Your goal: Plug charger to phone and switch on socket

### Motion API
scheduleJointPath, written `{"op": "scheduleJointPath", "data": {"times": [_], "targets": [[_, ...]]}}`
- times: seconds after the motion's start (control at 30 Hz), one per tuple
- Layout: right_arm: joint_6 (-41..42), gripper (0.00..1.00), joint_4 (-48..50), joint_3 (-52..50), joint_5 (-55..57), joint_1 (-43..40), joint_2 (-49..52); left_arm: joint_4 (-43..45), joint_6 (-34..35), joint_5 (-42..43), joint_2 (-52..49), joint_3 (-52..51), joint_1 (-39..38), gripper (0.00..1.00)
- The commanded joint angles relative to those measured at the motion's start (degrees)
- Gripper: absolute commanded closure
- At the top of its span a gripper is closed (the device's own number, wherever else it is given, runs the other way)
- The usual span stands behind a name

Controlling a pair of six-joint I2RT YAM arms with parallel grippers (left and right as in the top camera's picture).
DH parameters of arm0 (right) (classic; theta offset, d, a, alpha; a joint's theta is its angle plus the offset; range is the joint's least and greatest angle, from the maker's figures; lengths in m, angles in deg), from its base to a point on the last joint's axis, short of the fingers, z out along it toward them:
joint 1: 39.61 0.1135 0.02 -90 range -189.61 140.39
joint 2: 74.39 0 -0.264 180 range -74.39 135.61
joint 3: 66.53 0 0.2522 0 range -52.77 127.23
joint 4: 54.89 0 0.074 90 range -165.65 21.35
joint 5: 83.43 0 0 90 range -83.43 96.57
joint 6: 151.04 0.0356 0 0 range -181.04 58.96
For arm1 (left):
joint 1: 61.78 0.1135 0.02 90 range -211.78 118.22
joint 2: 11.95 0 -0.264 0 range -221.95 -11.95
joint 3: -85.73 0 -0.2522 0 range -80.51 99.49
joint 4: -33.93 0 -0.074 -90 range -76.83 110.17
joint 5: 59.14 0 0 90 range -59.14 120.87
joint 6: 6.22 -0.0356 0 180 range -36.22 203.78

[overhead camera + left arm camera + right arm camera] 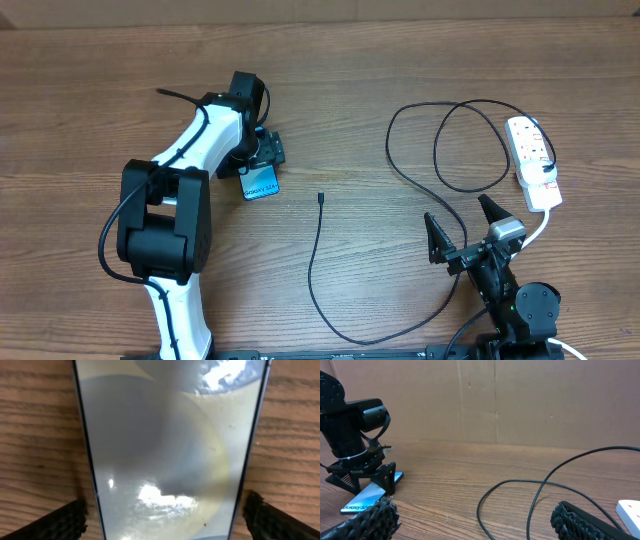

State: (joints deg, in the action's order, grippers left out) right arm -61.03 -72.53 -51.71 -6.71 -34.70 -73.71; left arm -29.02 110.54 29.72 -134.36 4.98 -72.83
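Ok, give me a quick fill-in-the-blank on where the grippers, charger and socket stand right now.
1. The left gripper straddles the ___.
2. The charger tip lies loose, held by ___ gripper.
3. The right gripper is ___ and empty.
4. The socket lies nearer the ___ gripper.
Missing words: phone; neither; open; right.
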Motion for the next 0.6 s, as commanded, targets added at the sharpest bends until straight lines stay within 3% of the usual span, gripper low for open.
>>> {"op": "scheduleJointPath", "data": {"times": [0.0,0.57], "targets": [[0.22,0.00,0.33,-0.59,0.13,0.17,-0.35,1.29,-1.49,1.79,-9.46,-4.76,1.27,0.00],[0.22,0.00,0.33,-0.59,0.13,0.17,-0.35,4.15,-1.49,2.16,-9.46,-4.79,1.29,0.04]]}}
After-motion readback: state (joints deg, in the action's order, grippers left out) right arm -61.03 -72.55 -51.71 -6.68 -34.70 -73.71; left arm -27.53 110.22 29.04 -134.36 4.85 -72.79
